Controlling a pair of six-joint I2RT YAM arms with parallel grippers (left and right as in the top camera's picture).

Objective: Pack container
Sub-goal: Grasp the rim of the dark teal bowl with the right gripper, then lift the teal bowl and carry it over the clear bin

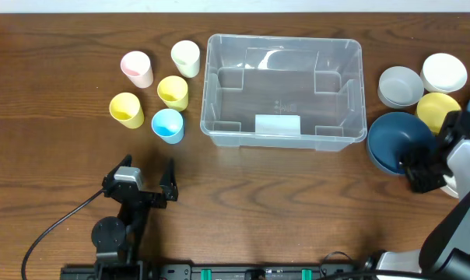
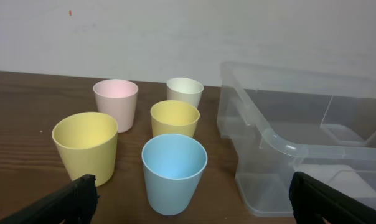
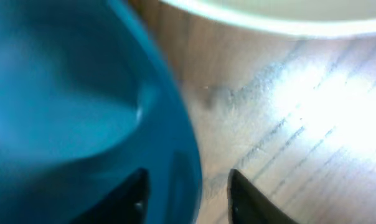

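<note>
The container is a large clear bin standing empty at the table's middle back; it also shows in the left wrist view. My left gripper is open and empty in front of the cups, with a light blue cup standing ahead between its fingers. My right gripper is at the near rim of a dark blue bowl. In the right wrist view its fingers straddle that bowl's rim, one inside and one outside, with a gap still showing.
Several cups stand left of the container: pink, cream, two yellow, light blue. Right of it are a grey bowl, a white bowl and a yellow bowl.
</note>
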